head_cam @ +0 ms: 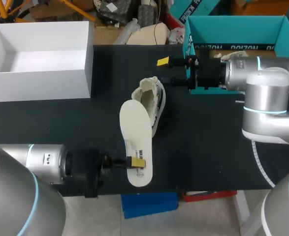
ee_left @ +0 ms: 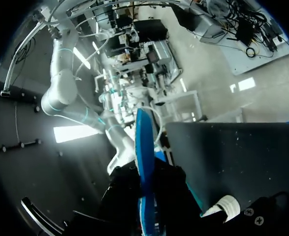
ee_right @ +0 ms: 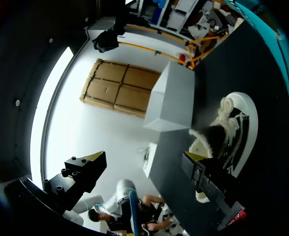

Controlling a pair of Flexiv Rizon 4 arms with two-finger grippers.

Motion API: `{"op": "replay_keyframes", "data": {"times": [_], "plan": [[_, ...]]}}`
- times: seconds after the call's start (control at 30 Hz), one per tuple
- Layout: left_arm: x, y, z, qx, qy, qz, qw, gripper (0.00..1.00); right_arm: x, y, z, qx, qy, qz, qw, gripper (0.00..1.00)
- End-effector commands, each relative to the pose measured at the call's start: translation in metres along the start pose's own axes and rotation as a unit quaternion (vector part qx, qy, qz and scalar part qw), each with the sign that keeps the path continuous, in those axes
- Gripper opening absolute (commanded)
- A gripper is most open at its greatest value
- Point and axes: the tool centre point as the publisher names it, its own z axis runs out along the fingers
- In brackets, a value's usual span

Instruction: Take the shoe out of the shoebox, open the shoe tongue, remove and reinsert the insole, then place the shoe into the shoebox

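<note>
Left gripper (head_cam: 137, 162) is clamping narrow on the near end of the cream foam insole (head_cam: 134, 128), close to the front edge of the black table (head_cam: 208, 147). The insole's far end is overlapping the side of the off-white lace-up shoe (head_cam: 155, 98); contact cannot be told. The shoe is sitting mid-table, outside the white cardboard shoebox (head_cam: 36, 86), which is standing at the far left corner. Right gripper (head_cam: 165, 71) is hovering just beyond the shoe, jaws spread wide and holding nothing.

I'm holding the blue-edged insole (ee_left: 143, 142) edge-on, my left gripper (ee_left: 145, 179) pinching it from both sides, with the black table (ee_left: 233, 157) lying just beside it.
</note>
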Motion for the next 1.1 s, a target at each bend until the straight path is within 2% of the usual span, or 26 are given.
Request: {"op": "replay_keyframes", "data": {"times": [0.03,0.33,0.47,0.63,0.9,1.1], "plan": [[0.010,0.032,0.011,0.030,0.024,-0.011,0.999,0.00,0.000,-0.001,0.001,-0.002,-0.001,0.000,1.000,1.00],[0.036,0.089,0.008,0.055,0.009,-0.021,0.998,0.00,0.000,-0.001,0.001,-0.002,-0.001,0.000,1.000,1.00],[0.042,0.107,0.009,0.072,-0.015,0.007,0.997,0.00,0.000,-0.001,0.001,-0.002,-0.001,0.000,1.000,1.00],[0.049,0.129,0.015,0.086,-0.016,0.023,0.996,0.00,0.000,-0.001,0.001,-0.002,-0.001,0.000,1.000,1.00],[0.059,0.153,0.023,0.091,-0.020,0.029,0.995,0.00,0.000,-0.001,0.001,-0.002,-0.001,0.000,1.000,1.00],[0.059,0.163,0.024,0.078,-0.022,0.028,0.996,0.00,0.000,-0.001,0.001,-0.002,-0.001,0.000,1.000,1.00]]}}
